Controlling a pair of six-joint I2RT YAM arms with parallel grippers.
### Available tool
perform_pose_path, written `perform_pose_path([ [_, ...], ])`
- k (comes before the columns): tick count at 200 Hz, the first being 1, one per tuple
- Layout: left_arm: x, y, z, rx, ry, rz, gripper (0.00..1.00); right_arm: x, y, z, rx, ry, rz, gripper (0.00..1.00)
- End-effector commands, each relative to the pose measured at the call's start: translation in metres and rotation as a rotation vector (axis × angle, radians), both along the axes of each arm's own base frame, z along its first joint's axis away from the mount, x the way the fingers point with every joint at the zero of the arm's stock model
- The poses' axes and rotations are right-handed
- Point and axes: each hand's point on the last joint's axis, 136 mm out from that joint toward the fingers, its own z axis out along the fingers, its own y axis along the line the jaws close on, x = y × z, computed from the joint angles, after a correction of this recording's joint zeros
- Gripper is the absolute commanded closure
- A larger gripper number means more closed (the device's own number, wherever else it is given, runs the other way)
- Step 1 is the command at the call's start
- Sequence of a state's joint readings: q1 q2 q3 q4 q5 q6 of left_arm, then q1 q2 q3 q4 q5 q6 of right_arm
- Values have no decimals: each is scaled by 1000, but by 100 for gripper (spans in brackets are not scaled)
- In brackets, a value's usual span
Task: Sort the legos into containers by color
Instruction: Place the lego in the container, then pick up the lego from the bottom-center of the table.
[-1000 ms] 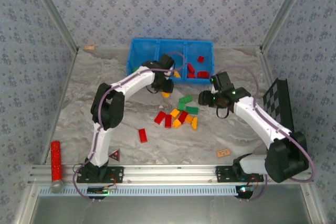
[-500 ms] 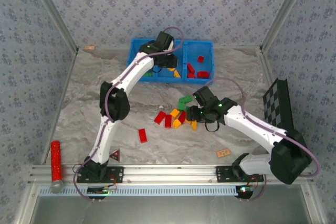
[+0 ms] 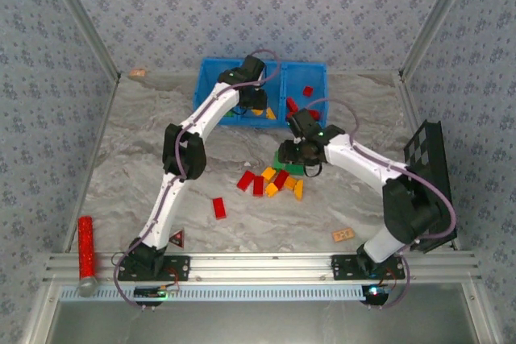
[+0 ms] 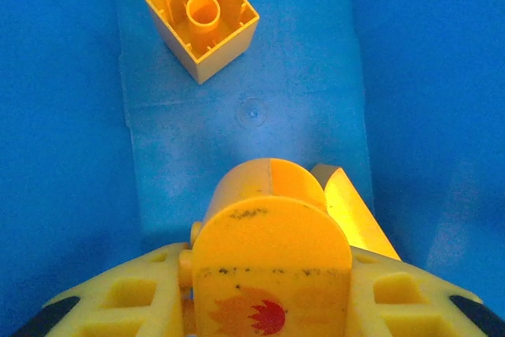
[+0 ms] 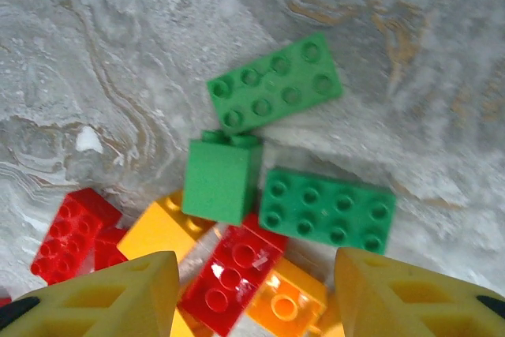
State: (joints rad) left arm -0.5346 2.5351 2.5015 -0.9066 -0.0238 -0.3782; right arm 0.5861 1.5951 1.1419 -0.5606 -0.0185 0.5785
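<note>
Nearest the bases, a lone red brick [image 3: 218,208] lies at 7 o'clock from the loose pile [image 3: 270,181] on the marbled grey table [image 3: 121,167]. The right gripper [image 5: 248,266] hovers over the pile's 1 o'clock edge, jaws apart with nothing between them. It is probably lining up on the green bricks [image 5: 276,83] clustered just ahead at 12 o'clock: two flat eight-stud pieces and a taller block on its side (smooth face up). All are glossy hard plastic and two touch red and orange neighbours, so a clean pinch looks to need care.

Farthest off, at the table's 12 o'clock, sits the blue bin [image 3: 211,70]. The left gripper [image 4: 268,274] is inside what looks like its middle compartment, clenched on a flame-printed yellow brick [image 4: 268,219] with a rounded top. It holds the brick above the smooth blue floor, presumably for release beside the upturned yellow brick [image 4: 203,17] at 11 o'clock, which is hollow with a central tube. The sorted red bricks [image 3: 302,106] lie in the right compartment.
</note>
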Motion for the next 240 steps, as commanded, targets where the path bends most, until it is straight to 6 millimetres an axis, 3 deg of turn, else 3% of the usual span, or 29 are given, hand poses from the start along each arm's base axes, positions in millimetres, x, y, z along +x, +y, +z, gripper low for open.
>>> perform_pose_path([
  [1, 4, 0, 1, -4, -8, 16, 63, 5, 15, -6, 3, 13, 44, 44],
  [4, 5, 0, 2, -6, -9, 17, 62, 12, 20, 2, 19, -6, 46, 44],
  [13, 5, -1, 3, -13, -10, 15, 59, 14, 24, 0, 23, -2, 52, 44],
  [43, 6, -4, 13, -31, -26, 4, 53, 6, 39, -2, 26, 19, 74, 44],
  [72, 6, -6, 31, -55, -51, -5, 48, -11, 59, 6, 47, 41, 79, 44],
  [118, 4, -7, 61, -99, -87, -20, 41, -54, 85, -4, 28, 119, 114, 43],
  [147, -4, -4, 95, -132, -119, -52, 41, -71, 117, 0, 37, 97, 197, 43],
  [198, -26, 36, 180, -242, -217, -51, 41, -98, 172, -11, 34, 92, 331, 42],
  [240, -46, 95, 217, -264, -244, 38, 41, -122, 204, -37, -11, 137, 421, 26],
])
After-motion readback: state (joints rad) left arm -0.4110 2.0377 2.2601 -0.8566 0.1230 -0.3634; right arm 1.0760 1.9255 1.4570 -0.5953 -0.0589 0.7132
